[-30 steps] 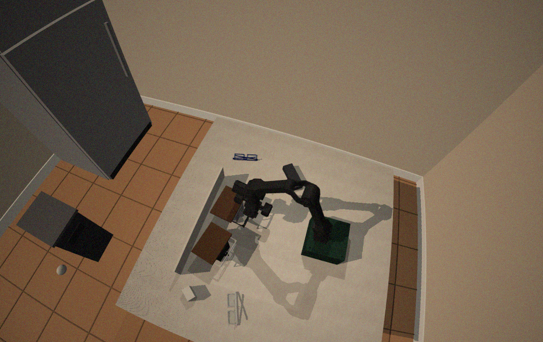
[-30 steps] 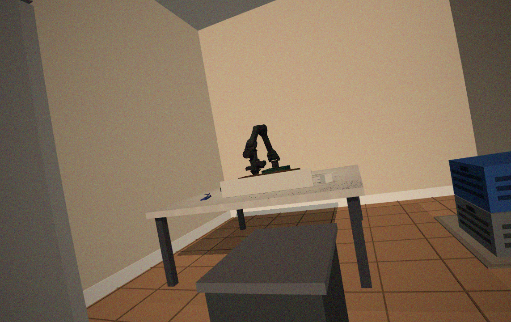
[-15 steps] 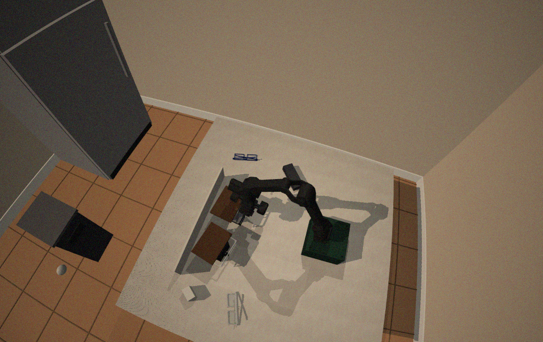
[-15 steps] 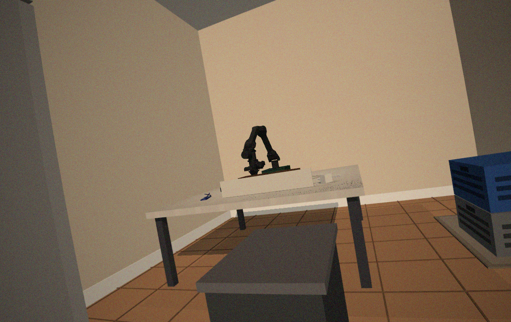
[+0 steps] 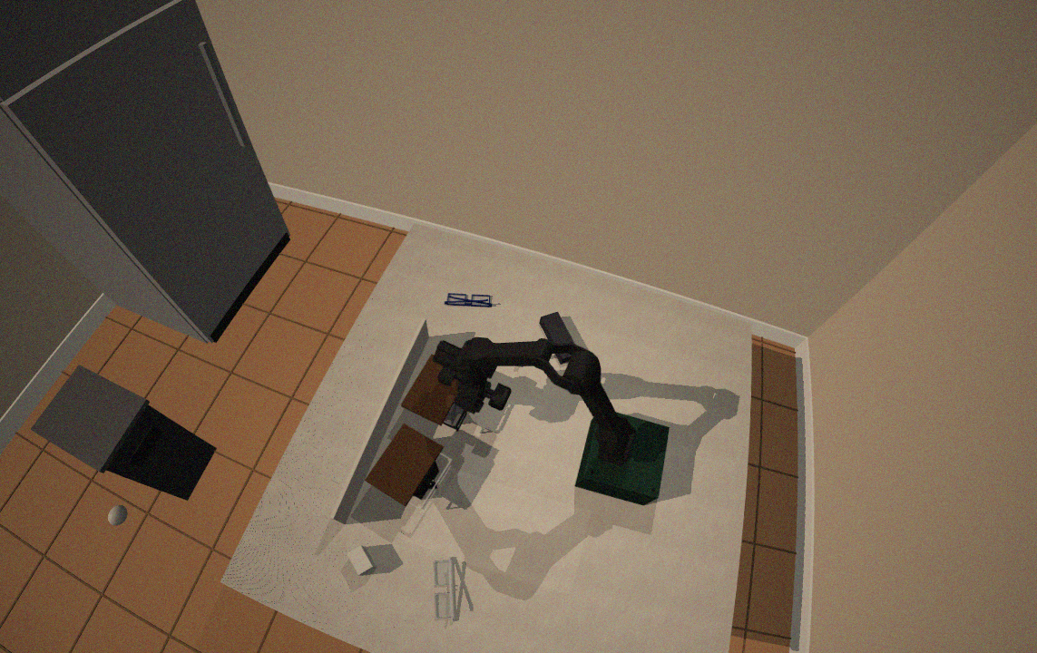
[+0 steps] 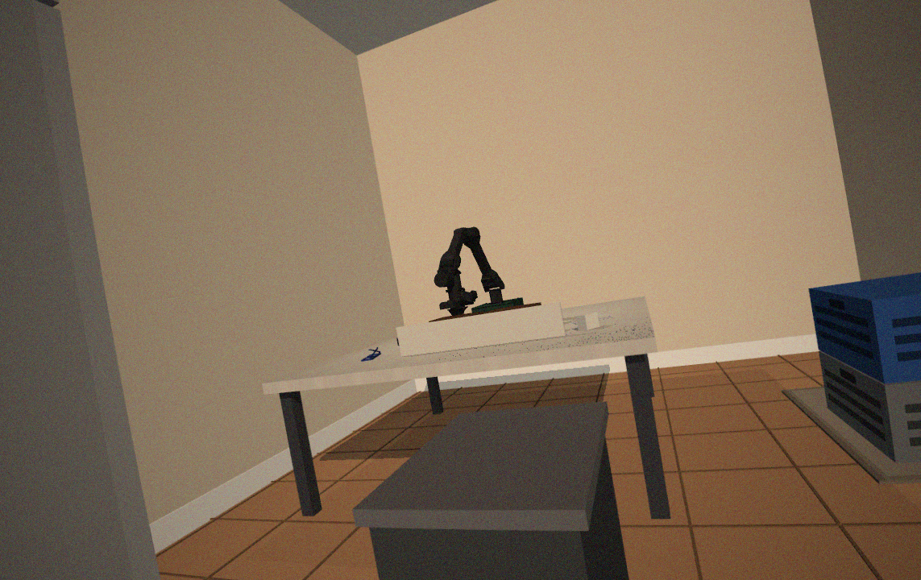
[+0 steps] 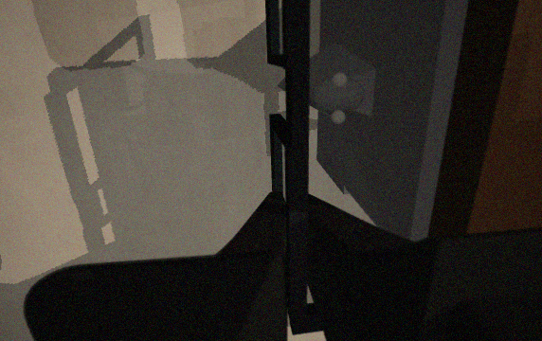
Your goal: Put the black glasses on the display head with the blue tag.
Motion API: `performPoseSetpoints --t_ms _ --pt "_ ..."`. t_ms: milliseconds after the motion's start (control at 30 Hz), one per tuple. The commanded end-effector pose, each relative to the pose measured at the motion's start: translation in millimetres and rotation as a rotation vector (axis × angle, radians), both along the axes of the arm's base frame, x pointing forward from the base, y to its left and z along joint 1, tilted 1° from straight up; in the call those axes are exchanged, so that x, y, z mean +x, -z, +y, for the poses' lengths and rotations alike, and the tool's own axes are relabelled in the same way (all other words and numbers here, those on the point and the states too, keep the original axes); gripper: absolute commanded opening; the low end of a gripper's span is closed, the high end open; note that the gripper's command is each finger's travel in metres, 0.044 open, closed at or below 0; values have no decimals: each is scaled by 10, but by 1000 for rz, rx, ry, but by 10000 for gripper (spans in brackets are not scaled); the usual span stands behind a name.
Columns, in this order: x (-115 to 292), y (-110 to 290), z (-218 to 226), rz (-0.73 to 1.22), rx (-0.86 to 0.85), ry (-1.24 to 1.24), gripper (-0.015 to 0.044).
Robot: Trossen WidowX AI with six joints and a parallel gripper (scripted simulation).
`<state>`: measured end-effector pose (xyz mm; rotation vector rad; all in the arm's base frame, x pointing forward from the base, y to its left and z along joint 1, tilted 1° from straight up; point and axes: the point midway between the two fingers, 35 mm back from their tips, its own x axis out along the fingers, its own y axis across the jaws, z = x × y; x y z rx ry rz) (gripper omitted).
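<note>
the arm's dark tool [image 7: 295, 223] is clenching the thin black glasses [image 7: 295, 118], gripping the frame between its two dark fingers; in the wrist view the frame is running as a straight black bar up from the fingertips, edge-on, with small steps along its left side. just beyond the bar a grey block-shaped display head [image 7: 385, 133] is showing, its face turned toward the glasses, with two pale round dots on a darker square patch close to the bar. i cannot tell whether the frame is touching that face, and i cannot make out a coloured tag on it.

from above, the black jointed arm [image 5: 587, 381] is bending out from its dark green base [image 5: 640, 466] and reaching across the pale surface [image 5: 668, 551] to the farther of two brown-topped heads [image 5: 426, 389], with the tool [image 5: 469, 405] hanging at that head's front edge. the nearer brown-topped head [image 5: 402, 464] is standing beside it, apart from the tool. both are lined up in front of a low white wall [image 5: 379, 422].

a pair of blue glasses [image 5: 471, 301] is lying well apart near the far edge, a pale grey pair [image 5: 450, 589] is lying near the front edge, and a small white cube [image 5: 363, 560] is sitting beside that pair.
</note>
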<state>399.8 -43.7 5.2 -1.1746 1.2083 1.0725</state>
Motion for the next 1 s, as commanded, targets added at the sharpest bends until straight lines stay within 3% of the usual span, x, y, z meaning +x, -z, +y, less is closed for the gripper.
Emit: performPoseSetpoints --t_ms 0,400,533,833,967 --pt "4 8 -4 -1 -1 4 0" --pt "7 56 -4 -1 -1 4 0" --pt "5 39 -1 0 0 0 105" --pt "5 21 -1 2 0 0 107" --pt "-1 -219 1 28 3 3 107"
